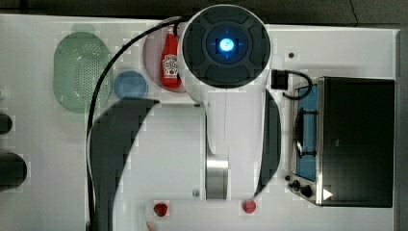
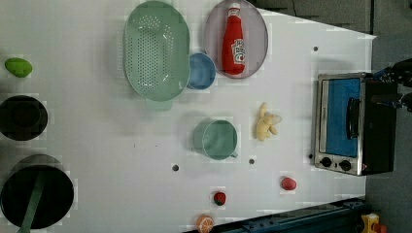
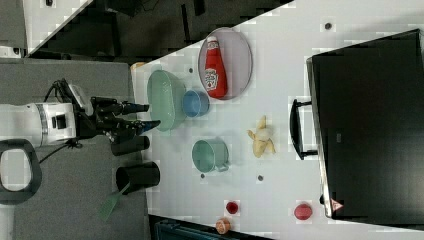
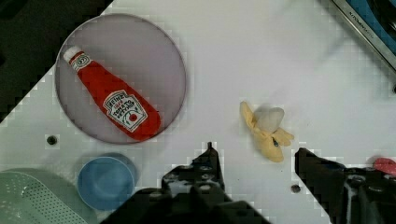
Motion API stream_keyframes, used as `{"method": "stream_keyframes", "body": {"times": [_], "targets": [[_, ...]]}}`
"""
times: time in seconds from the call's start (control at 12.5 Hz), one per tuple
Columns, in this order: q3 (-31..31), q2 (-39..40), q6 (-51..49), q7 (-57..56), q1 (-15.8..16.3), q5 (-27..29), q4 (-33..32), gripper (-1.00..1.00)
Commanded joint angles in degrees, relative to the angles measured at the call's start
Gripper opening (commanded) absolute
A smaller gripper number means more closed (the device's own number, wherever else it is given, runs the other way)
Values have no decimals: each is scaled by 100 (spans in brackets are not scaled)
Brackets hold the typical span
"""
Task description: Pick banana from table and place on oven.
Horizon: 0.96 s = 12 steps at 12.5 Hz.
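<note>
Surface [image 2: 97,126]: large white tabletop with a few small dark dots, carrying everything below.

Oven [image 3: 370,130]: boxy, black top, silver front frame, bluish glass door, dark handle, knobs at one end of the front. It stands at the left view's right edge of the surface. Its top is bare.

Arm: white body hangs over the middle of the surface in the top view. In the right view the wrist reaches in from the right view's left, off the surface edge.

Green colander [image 2: 156,51]: at the far side of the surface in the left view, touching or just beside the blue bowl [image 2: 201,71].

Grey plate [image 4: 79,93]: round, a red ketchup bottle [image 4: 116,105] lying flat on it. Plate sits just beside the blue bowl.

Green cup [image 2: 217,140]: mid-surface, upright by the look of the left view, between the colander and the small red pieces.

Claw [image 3: 142,115]: fingers spread apart, nothing between them; released. In the wrist view both dark fingers [image 4: 201,172] frame the banana far below, apart from every object.

Banana [image 2: 266,122]: pale cream-yellow, peeled-looking, stubby prongs. Lies on the surface between the green cup and the oven door, near the oven but not touching it, well apart from the claw.

Small red pieces [image 2: 288,183]: two, near the left view's lower edge of the surface, apart from the banana.
</note>
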Motion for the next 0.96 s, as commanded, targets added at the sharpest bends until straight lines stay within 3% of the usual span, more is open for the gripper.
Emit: {"method": "stream_keyframes", "body": {"times": [0.08,0.24,0.56,0.96], "targets": [[-80,-2605,-1041,350,-208,35,-1441,59],[-73,-2599,-1031,350,-207,35,-1440,100],[-69,-2301,-851,350,-206,35,-1551,100],[-67,-1203,57,350,-206,35,-1941,100]]}}
